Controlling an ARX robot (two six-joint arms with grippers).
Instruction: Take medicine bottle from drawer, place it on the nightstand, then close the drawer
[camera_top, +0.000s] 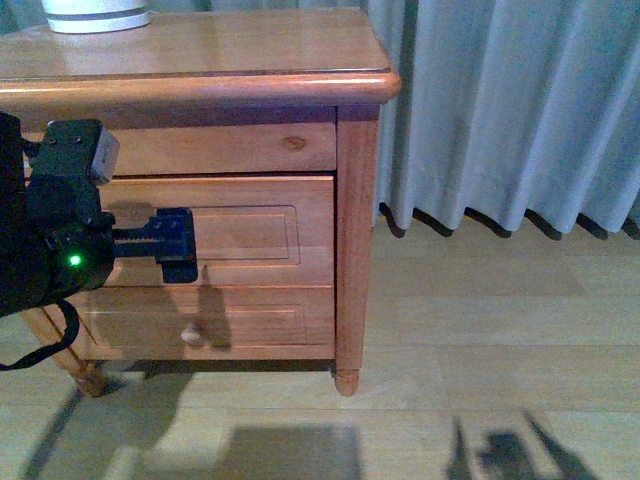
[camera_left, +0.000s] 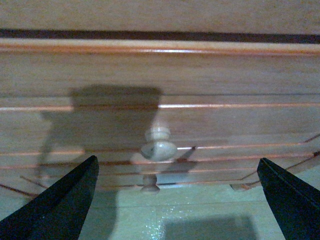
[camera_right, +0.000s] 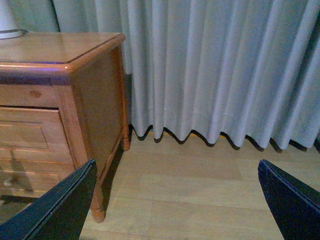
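The nightstand desk (camera_top: 357, 250) stood on a wooden floor (camera_top: 480, 330) beside a grey curtain (camera_top: 500, 110), with the bottom of a white round object (camera_top: 95, 15) on its top near the back left. The upper drawer (camera_top: 250, 235) looked pushed in, its panel front nearly level with the frame. The medicine bottle did not show in any view.

The left gripper (camera_top: 178, 245) was held in front of this drawer, at the middle of the panel, and it covered the knob in the front view. In the left wrist view the round wooden knob (camera_left: 158, 149) lay between the two black fingers (camera_left: 65, 200), which were spread wide and stood well apart from it on both sides. The knob of the lower drawer (camera_left: 149, 184) showed just under it.

The right gripper (camera_right: 176, 165) was also spread wide and held nothing. Its camera looked at the side of the nightstand desk, the curtain and the floor, with part of the drawer fronts at the left edge.
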